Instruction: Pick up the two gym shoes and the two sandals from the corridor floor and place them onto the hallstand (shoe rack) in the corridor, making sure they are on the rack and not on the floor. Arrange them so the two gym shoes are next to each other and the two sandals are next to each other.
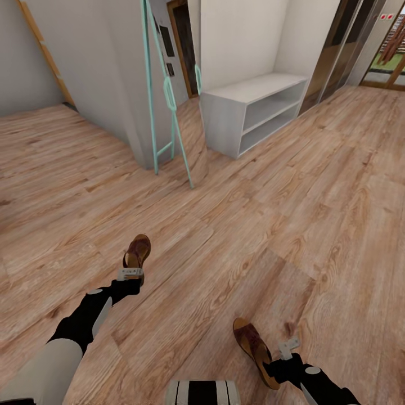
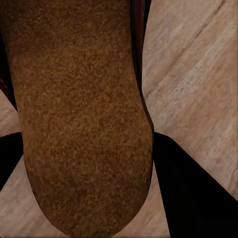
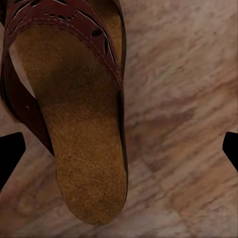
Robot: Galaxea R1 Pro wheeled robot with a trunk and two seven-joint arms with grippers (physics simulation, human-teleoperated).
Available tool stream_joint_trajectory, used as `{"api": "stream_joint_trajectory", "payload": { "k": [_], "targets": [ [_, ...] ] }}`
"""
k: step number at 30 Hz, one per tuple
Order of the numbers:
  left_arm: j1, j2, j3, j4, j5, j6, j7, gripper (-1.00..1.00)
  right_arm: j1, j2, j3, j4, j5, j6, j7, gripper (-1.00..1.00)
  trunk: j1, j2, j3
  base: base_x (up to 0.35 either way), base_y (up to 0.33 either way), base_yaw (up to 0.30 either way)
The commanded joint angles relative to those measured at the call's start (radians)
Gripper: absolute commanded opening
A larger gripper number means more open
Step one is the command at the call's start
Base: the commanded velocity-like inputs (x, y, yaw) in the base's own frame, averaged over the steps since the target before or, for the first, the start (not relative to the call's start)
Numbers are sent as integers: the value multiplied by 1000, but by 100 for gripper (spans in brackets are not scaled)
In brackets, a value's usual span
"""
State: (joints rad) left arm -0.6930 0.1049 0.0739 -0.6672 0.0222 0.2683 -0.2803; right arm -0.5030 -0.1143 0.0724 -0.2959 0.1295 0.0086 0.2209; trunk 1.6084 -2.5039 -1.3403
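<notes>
Looking down from the head view: two sandals, one at each gripper. My left gripper (image 1: pixel 130 274) sits at the heel of the left sandal (image 1: pixel 138 252), near left on the corridor floor (image 1: pixel 292 214); whether it clamps, I cannot tell here. My right gripper (image 1: pixel 288 347) is just beside the right sandal (image 1: pixel 256 343), near right. One pale shelf unit (image 1: pixel 253 109) stands far off, one teal-framed mirror (image 1: pixel 169 95) to its left.

Left wrist view: tan footbed (image 2: pixel 82 124) close between my dark fingers (image 2: pixel 191 193); contact unclear.

Right wrist view: fingertips (image 3: pixel 10 153) spread wide, sandal (image 3: pixel 74 114) between them, untouched.
</notes>
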Motion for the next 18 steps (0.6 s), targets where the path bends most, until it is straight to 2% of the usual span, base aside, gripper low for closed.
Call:
{"api": "stream_joint_trajectory", "payload": {
  "k": [1, 11, 18],
  "targets": [
    [0, -1, 4, -2, 1, 8, -8, -100, 0, -1, 4, -1, 7, 1, 0, 100, 0, -1, -6, 0, 0, 0],
    [2, -1, 4, -5, 1, 6, -11, -100, 0, -1, 4, 0, 7, -3, 0, 100, 5, -3, -61, 0, 0, 0],
    [3, 0, 3, -6, 0, 6, -11, -100, 0, 1, 4, -1, 7, -5, 0, 100, 5, -3, -70, 0, 0, 0]
  ]
}}
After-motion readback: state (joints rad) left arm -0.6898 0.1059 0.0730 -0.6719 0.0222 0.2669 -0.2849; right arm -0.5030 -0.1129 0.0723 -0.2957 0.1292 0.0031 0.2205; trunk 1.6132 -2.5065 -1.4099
